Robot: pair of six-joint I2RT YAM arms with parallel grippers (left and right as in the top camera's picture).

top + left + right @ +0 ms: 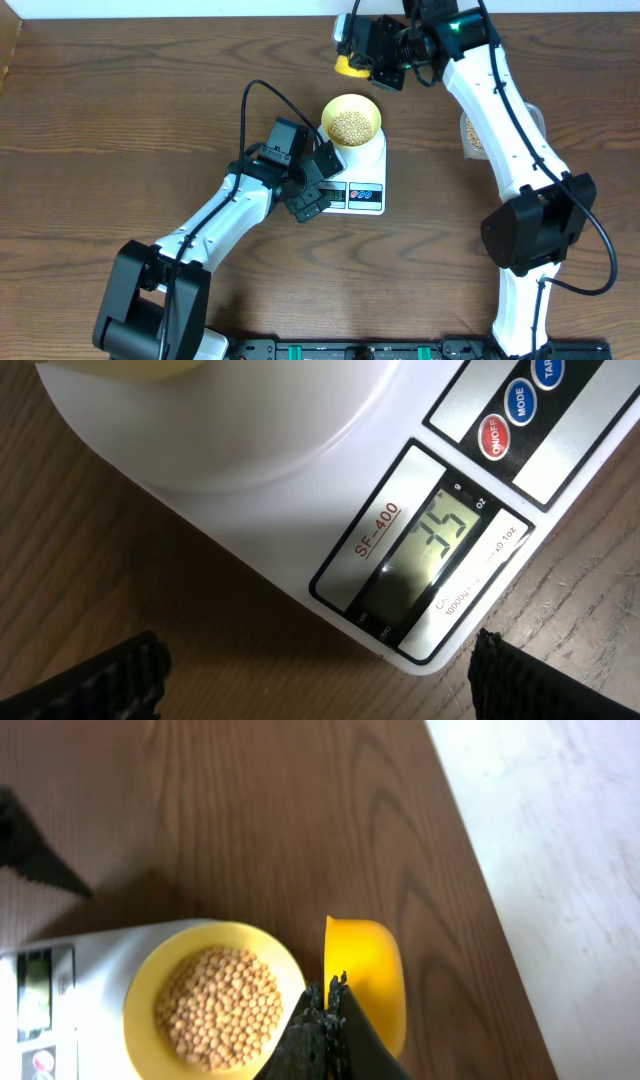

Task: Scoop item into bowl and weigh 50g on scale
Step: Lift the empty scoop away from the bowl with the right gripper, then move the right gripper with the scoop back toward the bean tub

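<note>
Right gripper [326, 1005] clamped on the yellow scoop [368, 970], hovering beyond the bowl [327, 108] of beans [220, 1005] on the scale [365, 165]. Left gripper [320, 682] gapes by the display [430, 560]: 35. Topping-up stage, I'd say: another small scoop needed.

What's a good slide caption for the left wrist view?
White scale display reading 35, framed by the open left end effector.
</note>
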